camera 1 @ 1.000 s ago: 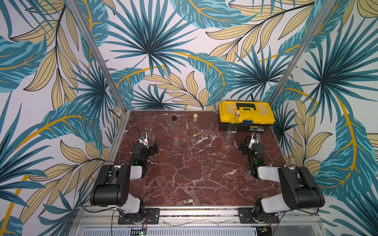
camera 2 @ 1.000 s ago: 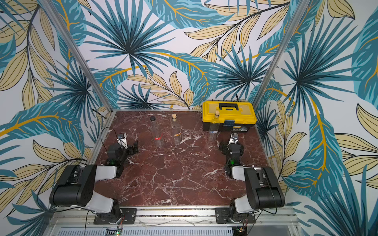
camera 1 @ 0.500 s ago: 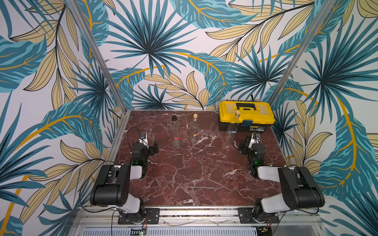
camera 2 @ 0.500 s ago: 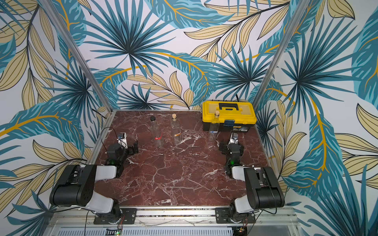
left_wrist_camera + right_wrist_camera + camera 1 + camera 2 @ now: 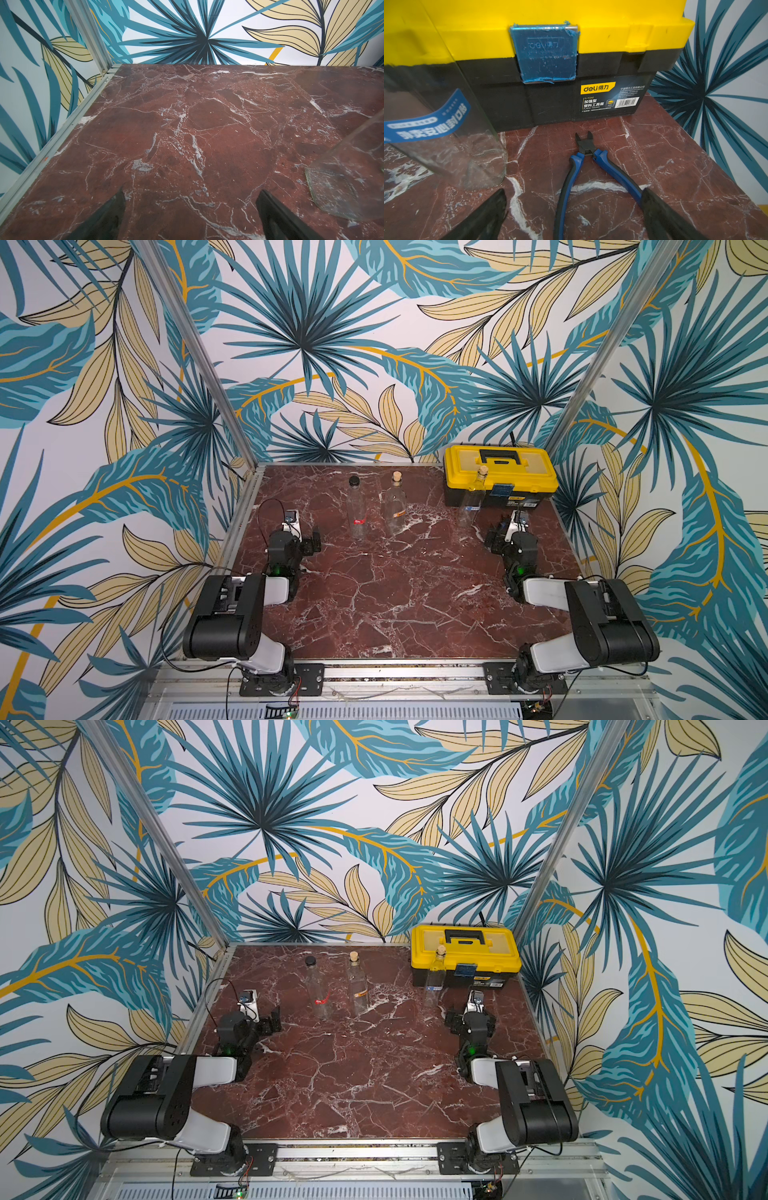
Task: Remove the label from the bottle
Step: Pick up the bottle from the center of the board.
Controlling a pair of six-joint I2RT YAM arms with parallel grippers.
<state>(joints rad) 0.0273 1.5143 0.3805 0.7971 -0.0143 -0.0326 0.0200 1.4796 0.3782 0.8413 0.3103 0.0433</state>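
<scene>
**Both grippers spread and empty, three labelled bottles standing**

Clock directions are read on the table as a top view shows it, twelve at the back wall.

The left gripper (image 5: pixel 191 197) sits low at about nine o'clock. Its fingers are spread wide, with only bare marble between them. The black-capped bottle (image 5: pixel 356 506) stands upright near it, toward two o'clock and apart from the fingers. A red label (image 5: pixel 358 521) sits low on its clear body. Just beside that bottle, near twelve o'clock on the table (image 5: pixel 395 605), stands the wide corked bottle (image 5: pixel 395 506) with an orange label (image 5: pixel 400 513).

The right gripper (image 5: pixel 574 193) sits low at about three o'clock, likewise spread wide and holding nothing. Blue-handled cutters (image 5: pixel 583 145) lie flat on the marble ahead of it. Their nose points at the toolbox and their handles reach back between the fingers. The slim corked bottle (image 5: pixel 477 162) stands upright toward eleven o'clock from this gripper, wearing a blue label (image 5: pixel 425 124). The yellow-lidded toolbox (image 5: pixel 498 472) sits closed just behind that bottle, in the one o'clock corner.

All three labels are on their bottles. I cannot tell which bottle the task means.
</scene>
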